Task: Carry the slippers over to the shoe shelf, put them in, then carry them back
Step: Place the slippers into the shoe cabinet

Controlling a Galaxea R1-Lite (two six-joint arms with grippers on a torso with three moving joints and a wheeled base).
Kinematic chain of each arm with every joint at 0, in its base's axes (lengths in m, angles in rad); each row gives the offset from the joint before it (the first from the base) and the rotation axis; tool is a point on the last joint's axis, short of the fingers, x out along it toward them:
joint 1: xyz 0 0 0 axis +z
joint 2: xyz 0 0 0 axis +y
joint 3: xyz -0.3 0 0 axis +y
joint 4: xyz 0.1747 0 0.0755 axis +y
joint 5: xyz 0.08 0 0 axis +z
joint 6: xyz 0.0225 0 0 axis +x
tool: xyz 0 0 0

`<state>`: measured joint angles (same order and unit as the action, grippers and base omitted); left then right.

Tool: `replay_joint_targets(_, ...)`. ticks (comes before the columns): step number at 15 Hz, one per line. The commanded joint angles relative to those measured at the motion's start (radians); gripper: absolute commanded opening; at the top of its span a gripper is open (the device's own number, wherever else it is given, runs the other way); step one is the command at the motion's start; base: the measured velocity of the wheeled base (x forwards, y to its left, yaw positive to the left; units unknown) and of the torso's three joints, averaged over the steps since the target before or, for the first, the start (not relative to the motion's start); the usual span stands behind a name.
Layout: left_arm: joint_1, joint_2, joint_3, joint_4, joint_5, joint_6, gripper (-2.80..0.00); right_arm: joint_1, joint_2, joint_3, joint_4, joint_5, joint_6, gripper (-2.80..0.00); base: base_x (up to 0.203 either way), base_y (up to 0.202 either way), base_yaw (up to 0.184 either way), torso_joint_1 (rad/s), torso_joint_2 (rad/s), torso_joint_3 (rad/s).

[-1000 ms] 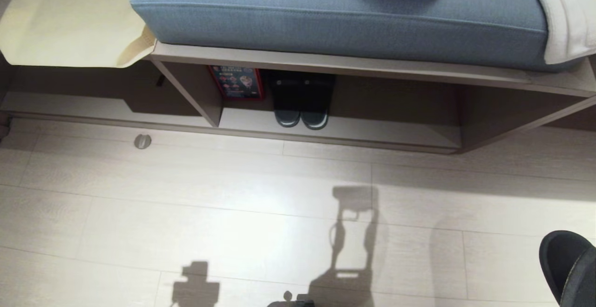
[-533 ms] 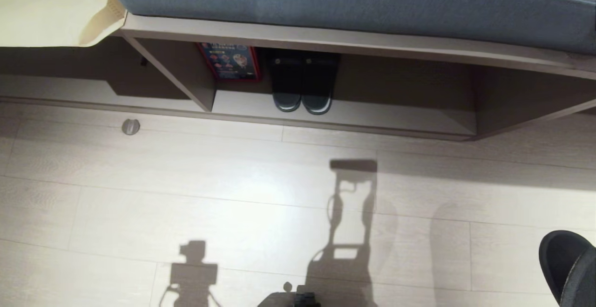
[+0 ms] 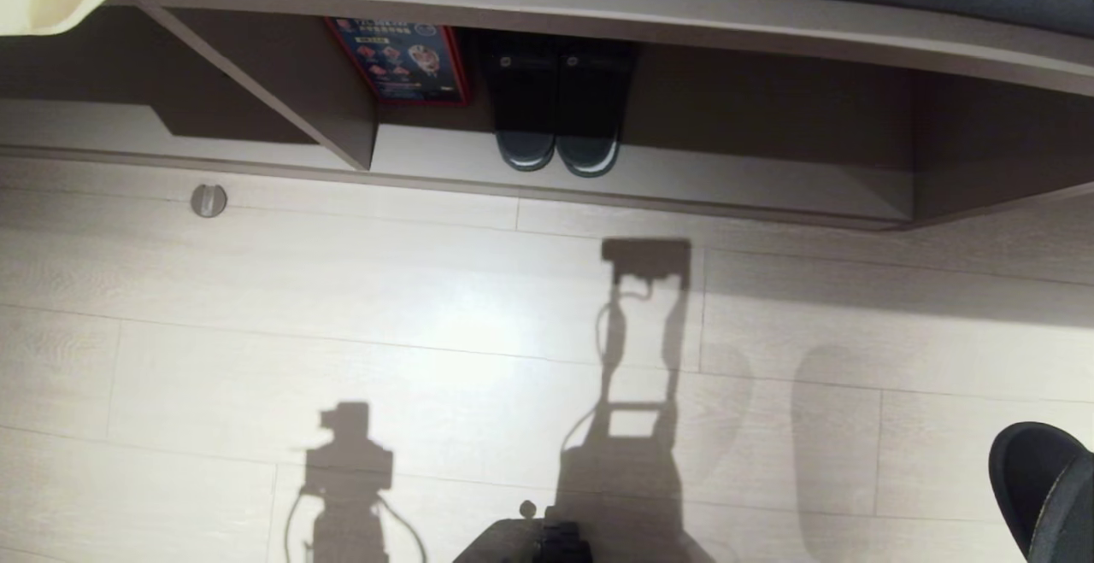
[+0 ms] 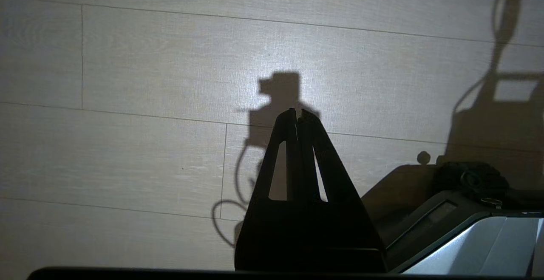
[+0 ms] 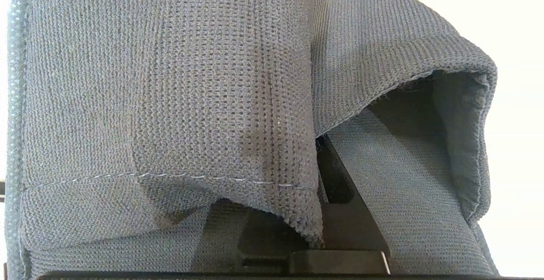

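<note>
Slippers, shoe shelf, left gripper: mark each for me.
slippers [image 5: 170, 101], right wrist view, knit toe band.
shoe shelf [image 3: 726, 204], head view, low front lip.
left gripper [image 4: 296, 116], left wrist view, tips of the shut fingers.

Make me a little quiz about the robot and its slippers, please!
1. True or false: the left gripper has its fingers shut on nothing, above the pale plank floor.
2. The right gripper holds: A) a red cap, B) dark grey knitted slippers, C) a metal disc?
3. What stands beside the red-edged picture box inside the pale wood-grain shoe shelf?
Key: 1 true; 2 B; 3 a pair of dark shoes.
</note>
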<state>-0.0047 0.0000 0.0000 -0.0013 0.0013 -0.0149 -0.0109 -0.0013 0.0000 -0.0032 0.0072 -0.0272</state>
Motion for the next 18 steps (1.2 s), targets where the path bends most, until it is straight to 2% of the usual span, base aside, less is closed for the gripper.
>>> replay_joint_targets(1, 0.000, 0.002, 0.002, 0.001, 0.000, 0.000, -2.80, 0.000, -0.002, 0.002, 0.000, 0.000, 0.000, -2.80, 0.000, 0.000, 0.000, -0.002, 0.00, -0.203)
replay_joint_targets(18, 0.000, 0.000, 0.002, 0.001, 0.000, 0.000, -2.80, 0.000, 0.001, -0.005, -0.001, -0.007, -0.008, -2.80, 0.000, 0.000, 0.000, 0.003, 0.00, -0.197)
